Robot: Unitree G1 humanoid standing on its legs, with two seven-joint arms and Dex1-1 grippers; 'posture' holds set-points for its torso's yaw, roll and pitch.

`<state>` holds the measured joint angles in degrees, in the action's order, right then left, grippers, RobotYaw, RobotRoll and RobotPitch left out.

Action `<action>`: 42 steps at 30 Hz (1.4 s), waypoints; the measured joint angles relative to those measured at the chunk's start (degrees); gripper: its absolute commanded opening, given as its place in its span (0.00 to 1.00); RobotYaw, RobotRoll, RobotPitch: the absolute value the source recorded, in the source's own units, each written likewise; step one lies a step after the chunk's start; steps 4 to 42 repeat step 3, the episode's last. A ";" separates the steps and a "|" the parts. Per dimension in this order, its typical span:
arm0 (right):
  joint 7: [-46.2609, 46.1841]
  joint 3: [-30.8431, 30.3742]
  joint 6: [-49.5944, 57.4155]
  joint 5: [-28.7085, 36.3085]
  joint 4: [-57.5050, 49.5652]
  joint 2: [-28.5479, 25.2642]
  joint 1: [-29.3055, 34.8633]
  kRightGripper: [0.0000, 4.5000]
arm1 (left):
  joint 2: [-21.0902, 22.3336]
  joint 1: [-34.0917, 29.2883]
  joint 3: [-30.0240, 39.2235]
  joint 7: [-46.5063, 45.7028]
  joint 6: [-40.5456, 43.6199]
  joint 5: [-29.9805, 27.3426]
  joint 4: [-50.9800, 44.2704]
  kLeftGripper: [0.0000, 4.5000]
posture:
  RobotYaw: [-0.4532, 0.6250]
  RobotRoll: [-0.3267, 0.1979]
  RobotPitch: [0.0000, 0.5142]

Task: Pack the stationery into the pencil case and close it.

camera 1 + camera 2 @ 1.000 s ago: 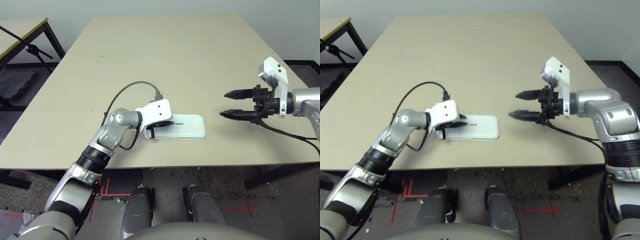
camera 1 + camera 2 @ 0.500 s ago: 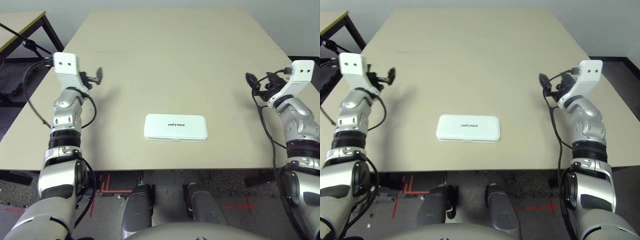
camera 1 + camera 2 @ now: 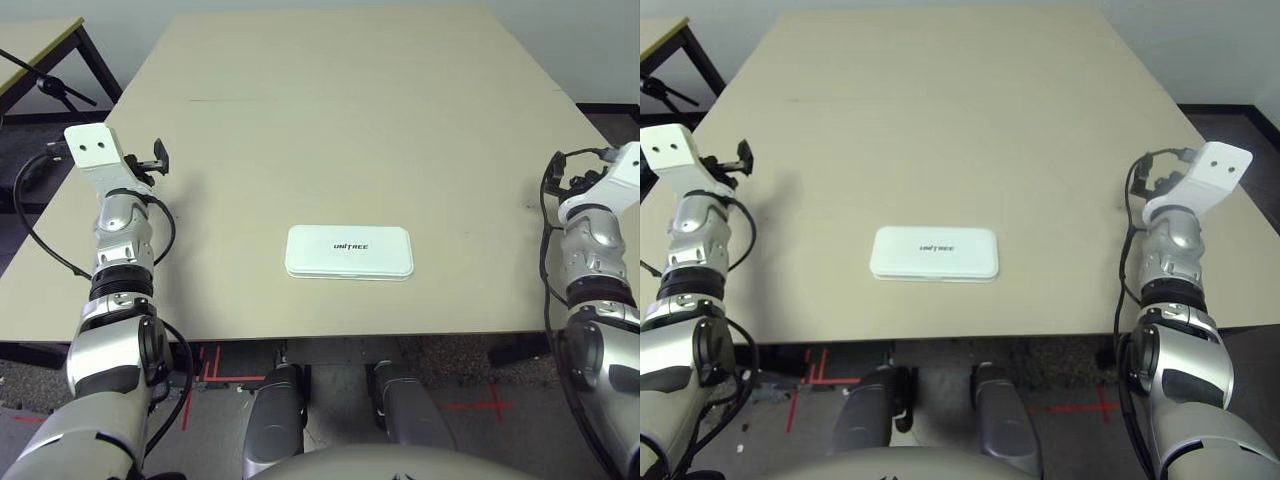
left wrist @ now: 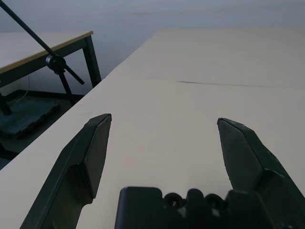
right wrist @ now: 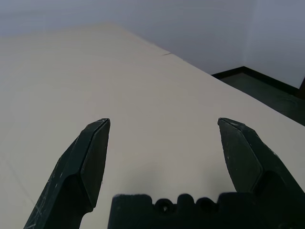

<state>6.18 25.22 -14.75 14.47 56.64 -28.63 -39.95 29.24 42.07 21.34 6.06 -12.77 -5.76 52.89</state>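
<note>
The white pencil case (image 3: 349, 252) lies flat with its lid down near the table's front edge, its dark logo facing up. The stationery is out of view. My left gripper (image 4: 164, 121) is raised at the table's left edge, far from the case, its black fingers (image 4: 90, 157) spread wide with nothing between them. My right gripper (image 5: 164, 123) is lifted at the right edge, also open and empty. In the eye views the left gripper (image 3: 158, 157) and right gripper (image 3: 1150, 172) point away over the tabletop.
The beige table (image 3: 340, 110) stretches far back. A second table (image 3: 40, 45) and a black stand (image 3: 50, 88) sit past the left edge. The floor drops off dark beyond the right edge (image 3: 1230, 115).
My left gripper let go at the case's left end, opened and swung up to the left edge. The right arm drew back from the middle to the right edge. The case lies shut.
</note>
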 measured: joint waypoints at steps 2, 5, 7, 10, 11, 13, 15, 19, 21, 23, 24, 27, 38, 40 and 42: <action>0.23 -0.15 0.00 -0.01 -0.02 0.21 0.00 1.00 | -0.10 0.00 0.00 -0.01 -0.02 0.00 0.00 1.00 | 0.31 0.62 0.30; 0.33 -0.21 0.00 -0.01 -0.03 0.28 0.00 1.00 | -0.18 0.00 -0.03 0.00 -0.02 0.00 0.00 1.00 | 0.31 0.62 0.29; 0.33 -0.21 0.00 -0.01 -0.03 0.28 0.00 1.00 | -0.18 0.00 -0.03 0.00 -0.02 0.00 0.00 1.00 | 0.31 0.62 0.29; 0.33 -0.21 0.00 -0.01 -0.03 0.28 0.00 1.00 | -0.18 0.00 -0.03 0.00 -0.02 0.00 0.00 1.00 | 0.31 0.62 0.29; 0.33 -0.21 0.00 -0.01 -0.03 0.28 0.00 1.00 | -0.18 0.00 -0.03 0.00 -0.02 0.00 0.00 1.00 | 0.31 0.62 0.29; 0.33 -0.21 0.00 -0.01 -0.03 0.28 0.00 1.00 | -0.18 0.00 -0.03 0.00 -0.02 0.00 0.00 1.00 | 0.31 0.62 0.29; 0.33 -0.21 0.00 -0.01 -0.03 0.28 0.00 1.00 | -0.18 0.00 -0.03 0.00 -0.02 0.00 0.00 1.00 | 0.31 0.62 0.29; 0.33 -0.21 0.00 -0.01 -0.03 0.28 0.00 1.00 | -0.18 0.00 -0.03 0.00 -0.02 0.00 0.00 1.00 | 0.31 0.62 0.29; 0.33 -0.21 0.00 -0.01 -0.03 0.28 0.00 1.00 | -0.18 0.00 -0.03 0.00 -0.02 0.00 0.00 1.00 | 0.31 0.62 0.29; 0.33 -0.21 0.00 -0.01 -0.03 0.28 0.00 1.00 | -0.18 0.00 -0.03 0.00 -0.02 0.00 0.00 1.00 | 0.31 0.62 0.29; 0.33 -0.21 0.00 -0.01 -0.03 0.28 0.00 1.00 | -0.18 0.00 -0.03 0.00 -0.02 0.00 0.00 1.00 | 0.31 0.62 0.29; 0.33 -0.21 0.00 -0.01 -0.03 0.28 0.00 1.00 | -0.18 0.00 -0.03 0.00 -0.02 0.00 0.00 1.00 | 0.31 0.62 0.29; 0.33 -0.21 0.00 -0.01 -0.03 0.28 0.00 1.00 | -0.18 0.00 -0.03 0.00 -0.02 0.00 0.00 1.00 | 0.31 0.62 0.29; 0.33 -0.21 0.00 -0.01 -0.03 0.28 0.00 1.00 | -0.18 0.00 -0.03 0.00 -0.02 0.00 0.00 1.00 | 0.31 0.62 0.29; 0.33 -0.21 0.00 -0.01 -0.03 0.28 0.00 1.00 | -0.18 0.00 -0.03 0.00 -0.02 0.00 0.00 1.00 | 0.31 0.62 0.29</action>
